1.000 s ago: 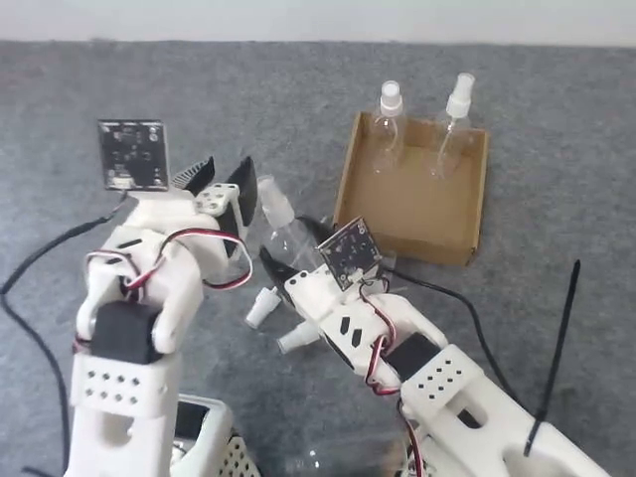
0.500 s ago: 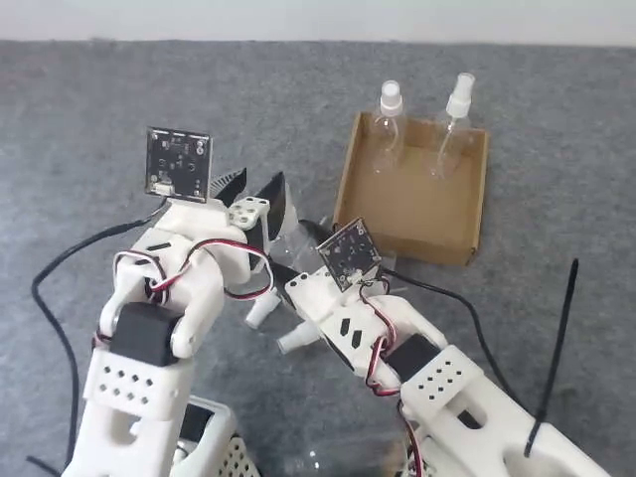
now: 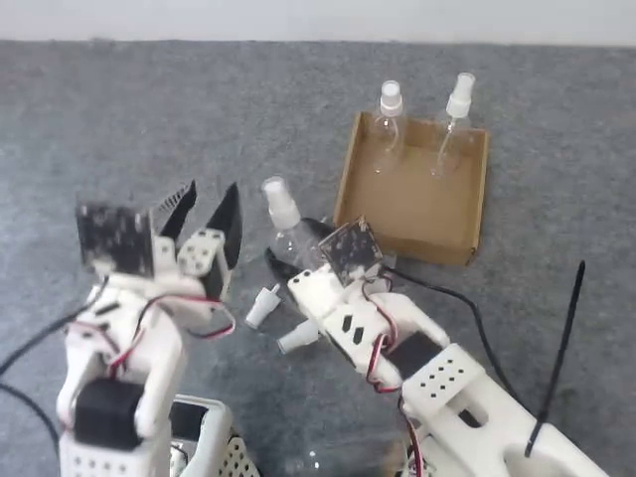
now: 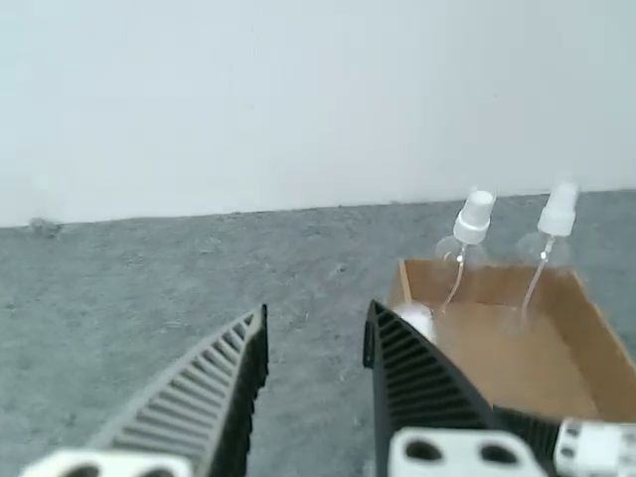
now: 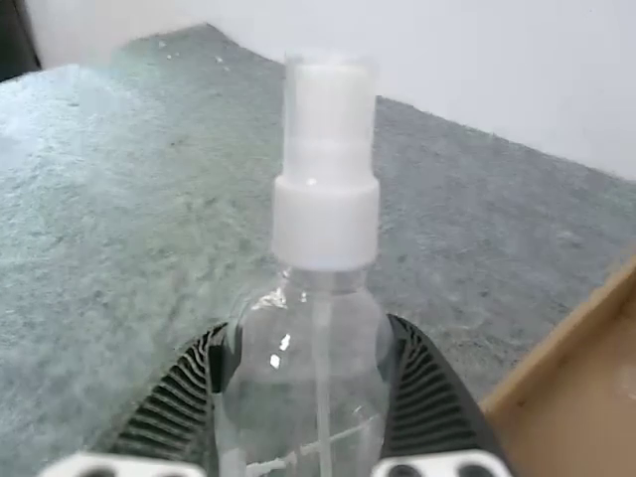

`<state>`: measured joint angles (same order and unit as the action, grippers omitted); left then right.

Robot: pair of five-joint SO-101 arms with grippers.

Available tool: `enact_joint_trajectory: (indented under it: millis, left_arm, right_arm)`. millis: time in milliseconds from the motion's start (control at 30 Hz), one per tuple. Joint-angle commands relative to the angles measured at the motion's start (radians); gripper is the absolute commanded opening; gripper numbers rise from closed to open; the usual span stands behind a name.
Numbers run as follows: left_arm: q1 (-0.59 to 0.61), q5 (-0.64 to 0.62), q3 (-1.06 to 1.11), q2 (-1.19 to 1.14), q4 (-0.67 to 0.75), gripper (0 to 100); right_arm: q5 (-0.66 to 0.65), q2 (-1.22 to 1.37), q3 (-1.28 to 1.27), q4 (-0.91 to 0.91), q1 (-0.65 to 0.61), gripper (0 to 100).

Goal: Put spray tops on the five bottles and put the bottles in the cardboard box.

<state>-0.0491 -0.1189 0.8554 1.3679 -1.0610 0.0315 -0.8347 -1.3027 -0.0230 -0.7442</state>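
A clear bottle [image 3: 288, 234] with a white spray top [image 3: 277, 202] stands upright just left of the cardboard box [image 3: 409, 204], and my right gripper [image 3: 295, 248] is shut on its body. The right wrist view shows the same bottle [image 5: 308, 378] between the right gripper's [image 5: 308, 343] ribbed fingers [image 5: 177, 397]. My left gripper [image 3: 204, 211] stands open and holds nothing, a little to the left of that bottle; its wrist view shows the left gripper [image 4: 313, 363] facing the box [image 4: 507, 348]. Two capped bottles [image 3: 389, 127] [image 3: 452, 124] stand at the box's far wall.
Two loose spray tops [image 3: 263, 304] [image 3: 298, 338] lie on the grey carpet in front of the held bottle. A white part of the robot's own base sits at the near edge by the left arm. A black rod [image 3: 561, 338] rises at the right.
The left gripper has drawn back from the top of the held bottle, to the left and nearer, and stands open. The right arm and its bottle have stayed put.
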Motion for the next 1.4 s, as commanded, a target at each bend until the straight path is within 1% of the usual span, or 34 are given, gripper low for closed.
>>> enact_joint_trajectory:
  millis: [0, 100, 233, 300, 433, 500, 567, 700, 800, 833, 967, 1033, 1267, 1367]
  left_arm:
    - [0.0, 0.078, 0.03, 0.064, -0.086, 15]
    - [-0.002, 0.1, 0.102, 0.075, -0.114, 15]
    - [-0.006, 0.1, 0.208, 0.114, -0.068, 15]
    - [-0.021, 0.1, 0.246, 0.144, -0.052, 19]
    - [-0.127, 0.098, 0.315, 0.209, -0.057, 29]
    - [-0.166, 0.098, 0.344, 0.247, -0.055, 31]
    - [-0.178, 0.098, 0.361, 0.287, -0.054, 31]
    - [-0.175, 0.098, 0.378, 0.338, -0.049, 31]
    - [-0.172, 0.1, 0.432, 0.338, 0.005, 31]
    - [-0.155, 0.1, 0.453, 0.336, 0.026, 31]
    - [-0.069, 0.104, 0.499, 0.336, 0.095, 31]
    - [-0.055, 0.124, 0.503, 0.336, 0.1, 31]
    - [-0.057, 0.124, 0.506, 0.336, 0.097, 31]
    - [-0.057, 0.124, 0.506, 0.336, 0.095, 31]
  right_arm:
    - [0.009, -0.044, 0.203, -0.151, 0.082, 0.6]
    - [0.009, -0.033, 0.324, -0.243, 0.124, 0.6]
    - [0.009, -0.031, 0.489, -0.387, 0.157, 0.6]
    - [0.009, -0.03, 0.571, -0.458, 0.168, 0.6]
    - [0.009, 0.041, 0.707, -0.567, 0.162, 0.6]
    - [0.009, 0.111, 0.75, -0.588, 0.156, 0.6]
    - [0.009, 0.185, 0.778, -0.59, 0.143, 0.6]
    - [0.011, 0.283, 0.822, -0.593, 0.091, 0.6]
    - [0.009, 0.289, 0.832, -0.596, 0.03, 0.6]
    - [0.006, 0.283, 0.833, -0.611, 0.008, 0.6]
    - [-0.08, 0.242, 0.829, -0.713, -0.056, 0.6]
    - [-0.092, 0.217, 0.827, -0.739, -0.061, 0.6]
    - [-0.097, 0.143, 0.827, -0.808, -0.045, 0.6]
    - [-0.097, 0.113, 0.827, -0.825, -0.018, 0.6]
